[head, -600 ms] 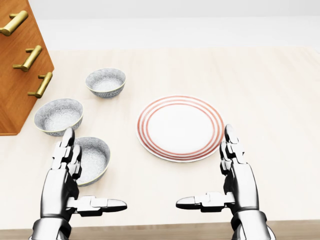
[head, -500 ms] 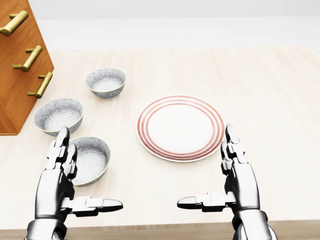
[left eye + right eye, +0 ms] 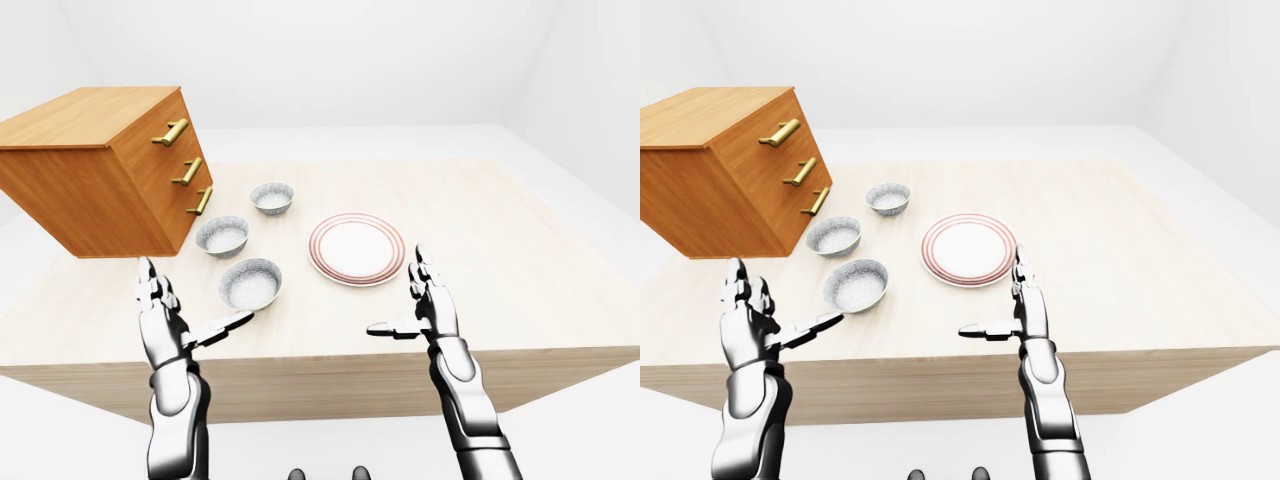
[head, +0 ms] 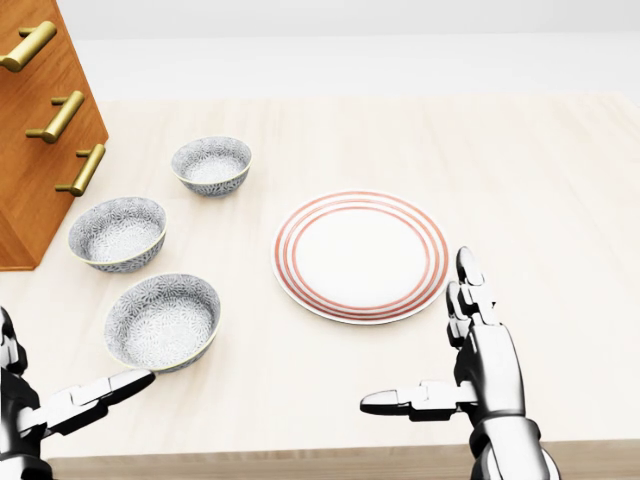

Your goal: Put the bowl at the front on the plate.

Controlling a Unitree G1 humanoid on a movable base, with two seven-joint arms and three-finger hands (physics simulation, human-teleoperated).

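Note:
Three grey patterned bowls stand in a row left of the plate. The nearest bowl [image 4: 162,322] is lowest in the head view, with the middle bowl [image 4: 117,232] and the far bowl [image 4: 211,164] above it. The white plate [image 4: 360,256] with red rings lies to their right and holds nothing. My left hand [image 3: 195,305] is open at the nearest bowl's lower left, its thumb tip just below the rim and its fingers apart from the bowl. Below the plate's right edge my right hand [image 4: 420,335] is open, fingers up, thumb pointing left.
A wooden drawer cabinet [image 4: 40,130] with brass handles stands at the left, close to the middle bowl. The light wooden table [image 4: 540,180] stretches bare to the plate's right and above it. Its near edge runs just under both hands.

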